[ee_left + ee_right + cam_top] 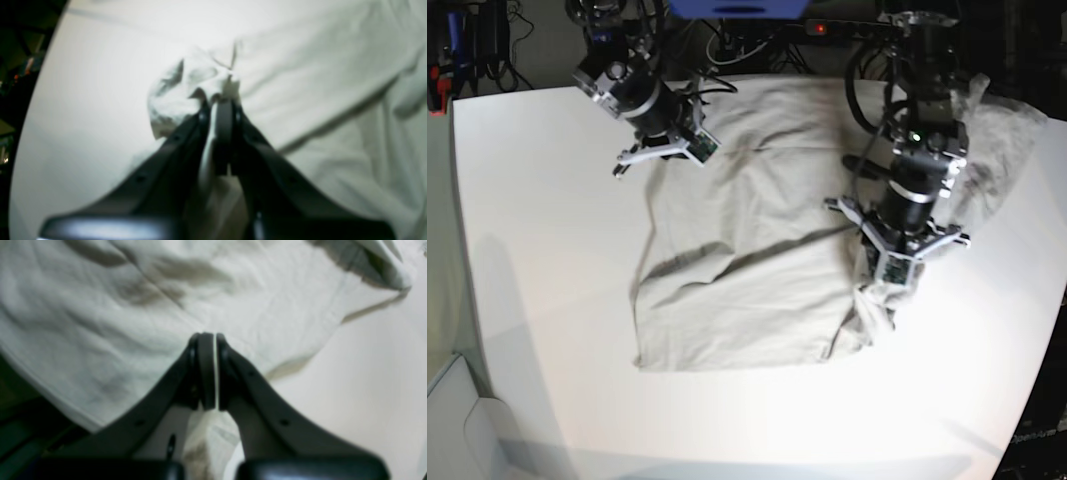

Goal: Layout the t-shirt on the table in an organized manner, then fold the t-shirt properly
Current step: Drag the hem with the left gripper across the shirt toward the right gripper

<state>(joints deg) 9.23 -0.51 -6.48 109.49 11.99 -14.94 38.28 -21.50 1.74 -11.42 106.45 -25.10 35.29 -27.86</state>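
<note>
The plain grey-beige cotton t-shirt (747, 250) lies rumpled mid-table, toward the white table's (537, 250) far-right edge. The left gripper (222, 101) pinches a bunched fold; the right gripper (211, 340) clamps cloth too. Both should pull apart gently, keeping tension even.

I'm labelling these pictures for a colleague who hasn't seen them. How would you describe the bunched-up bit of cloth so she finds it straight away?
Start at the white table and the pale t-shirt spread over it. Follow the shirt to the left hand, shut on it. The crumpled lump there is the only raised, wrinkled part; the rest lies flatter.
</note>
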